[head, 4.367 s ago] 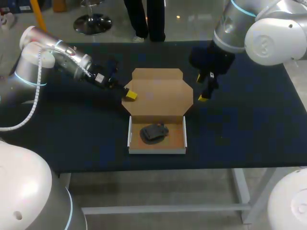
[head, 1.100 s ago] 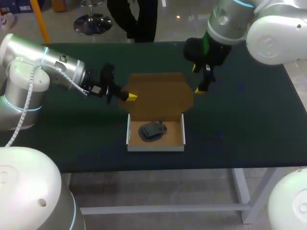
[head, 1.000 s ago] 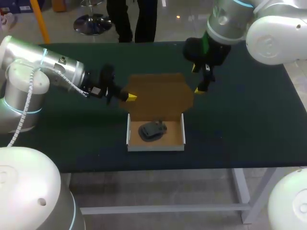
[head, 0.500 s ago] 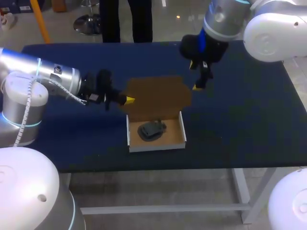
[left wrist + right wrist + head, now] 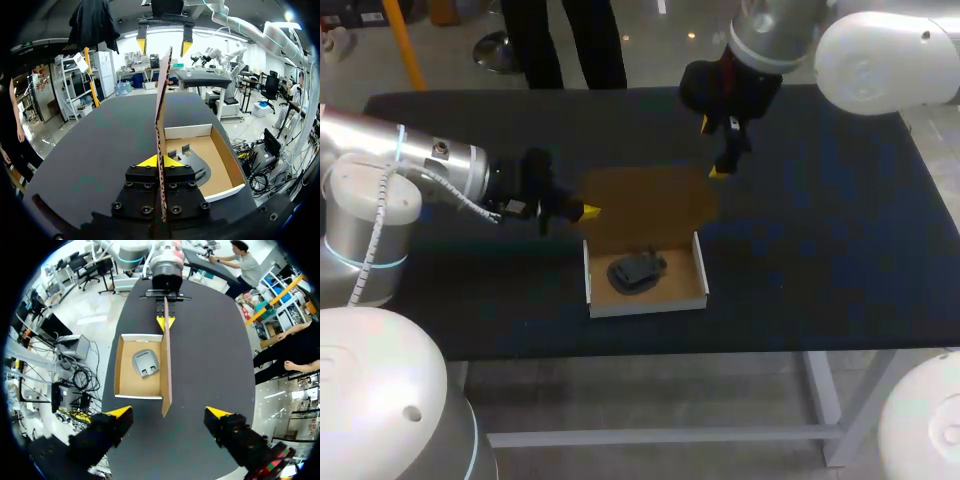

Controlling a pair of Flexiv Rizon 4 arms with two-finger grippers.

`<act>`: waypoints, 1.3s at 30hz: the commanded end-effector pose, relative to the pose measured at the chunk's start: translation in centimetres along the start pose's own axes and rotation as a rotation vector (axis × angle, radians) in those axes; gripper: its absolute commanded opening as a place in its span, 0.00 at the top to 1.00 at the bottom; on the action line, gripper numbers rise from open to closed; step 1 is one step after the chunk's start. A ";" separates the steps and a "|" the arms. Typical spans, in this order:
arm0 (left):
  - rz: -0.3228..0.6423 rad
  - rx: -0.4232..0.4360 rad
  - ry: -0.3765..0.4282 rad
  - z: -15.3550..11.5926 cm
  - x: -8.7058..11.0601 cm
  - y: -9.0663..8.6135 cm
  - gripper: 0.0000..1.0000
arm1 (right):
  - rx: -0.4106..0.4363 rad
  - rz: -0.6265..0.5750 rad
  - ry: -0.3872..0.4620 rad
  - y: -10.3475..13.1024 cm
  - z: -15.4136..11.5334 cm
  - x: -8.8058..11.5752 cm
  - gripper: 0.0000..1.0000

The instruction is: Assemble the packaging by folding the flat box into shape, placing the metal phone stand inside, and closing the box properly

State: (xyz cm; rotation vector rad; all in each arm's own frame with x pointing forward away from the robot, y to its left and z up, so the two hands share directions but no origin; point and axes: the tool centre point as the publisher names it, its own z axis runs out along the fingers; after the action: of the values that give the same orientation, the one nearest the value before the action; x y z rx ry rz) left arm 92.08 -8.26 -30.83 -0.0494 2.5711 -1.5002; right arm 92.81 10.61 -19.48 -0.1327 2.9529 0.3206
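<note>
The brown cardboard box sits open at mid-table with the dark metal phone stand lying inside it. Its lid stands raised, close to upright. My left gripper is shut on the lid's left edge; its own view shows the lid edge-on between its yellow tips, with the box and stand beside. My right gripper hangs open above the lid's far right corner, not touching. In its view the gripper straddles the lid, with box, stand and left gripper beyond.
Dark tabletop lies bare on the right of the box and along the front edge. My right gripper shows open over the lid's top edge in the left wrist view.
The lid has tipped up from leaning back to nearly upright, still in my left gripper. My right gripper moved up and leftward toward the lid's far corner, staying open.
</note>
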 end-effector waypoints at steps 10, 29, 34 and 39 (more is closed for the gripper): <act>0.001 0.001 0.002 0.0 0.0 0.1 1.00 | 0.010 -0.051 0.145 4.6 -1.1 -5.6 0.55; 0.001 0.001 0.002 0.0 0.0 0.1 1.00 | 0.074 -0.074 0.262 8.5 4.0 -6.4 0.53; 0.001 0.001 0.002 0.0 0.0 0.1 1.00 | 0.087 -0.074 0.273 9.0 4.5 -5.7 0.55; 0.001 0.001 0.002 0.0 0.0 0.1 1.00 | 0.099 -0.078 0.278 9.1 4.6 -4.6 0.56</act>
State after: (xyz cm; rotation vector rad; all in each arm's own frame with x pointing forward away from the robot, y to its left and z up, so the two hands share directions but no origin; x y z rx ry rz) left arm 92.13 -8.25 -30.84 -0.0477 2.5716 -1.5021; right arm 97.13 20.46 -21.50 -0.2903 3.1593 0.1784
